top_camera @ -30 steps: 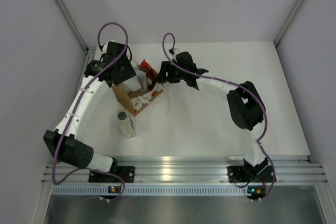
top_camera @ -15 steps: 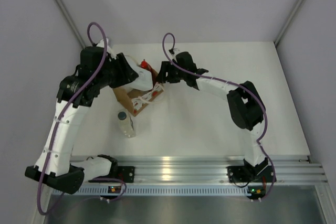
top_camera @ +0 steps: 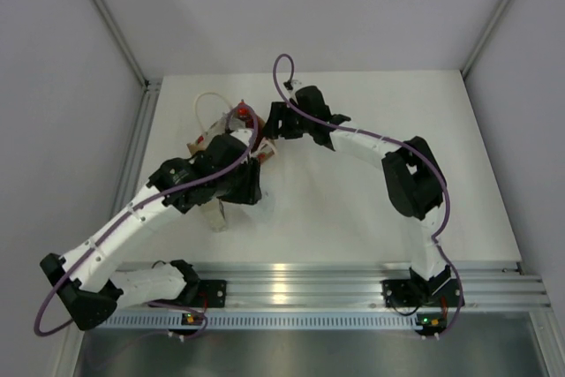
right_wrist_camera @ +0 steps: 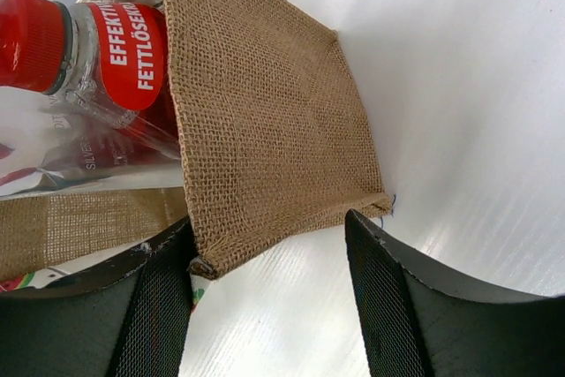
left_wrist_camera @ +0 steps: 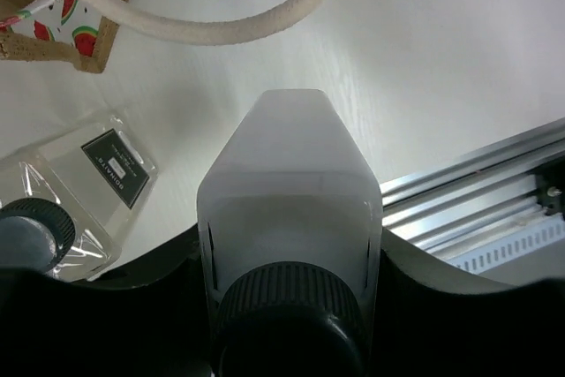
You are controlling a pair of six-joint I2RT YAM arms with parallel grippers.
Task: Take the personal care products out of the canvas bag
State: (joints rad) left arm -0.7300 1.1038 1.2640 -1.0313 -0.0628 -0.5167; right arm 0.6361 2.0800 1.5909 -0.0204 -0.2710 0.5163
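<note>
On the white bench [top_camera: 344, 209], seen from above, two white robot arms reach toward a small tan canvas bag [right_wrist_camera: 265, 121] at the far left. The left arm stretches diagonally across the near left part of the bench and hides much of what lies under it.

The left pincer [left_wrist_camera: 287, 227] is clamped on the white bottle [left_wrist_camera: 287, 165], one dark finger on each side. The bottle's ribbed dark cap sits nearest the wrist camera and its flat base points away. This bottle is outside the bag, over bare bench, with the metal rail [left_wrist_camera: 477, 192] at the bench's near edge off to one side. Just beside it the clear bottle [left_wrist_camera: 79, 183] stands upright on the bench, dark cap toward the camera and a small black label on one side. A corner of the bag and a white rope handle [left_wrist_camera: 212, 33] lie beyond both bottles.

The right pincer [right_wrist_camera: 269, 245] stands open at the bag's woven end wall, whose lower edge runs from one mesh-faced finger to the other. The red bottle [right_wrist_camera: 124, 55], with a red cap and red label, pokes out of the bag's mouth. A silvery pouch [right_wrist_camera: 71, 152] lies against it.
</note>
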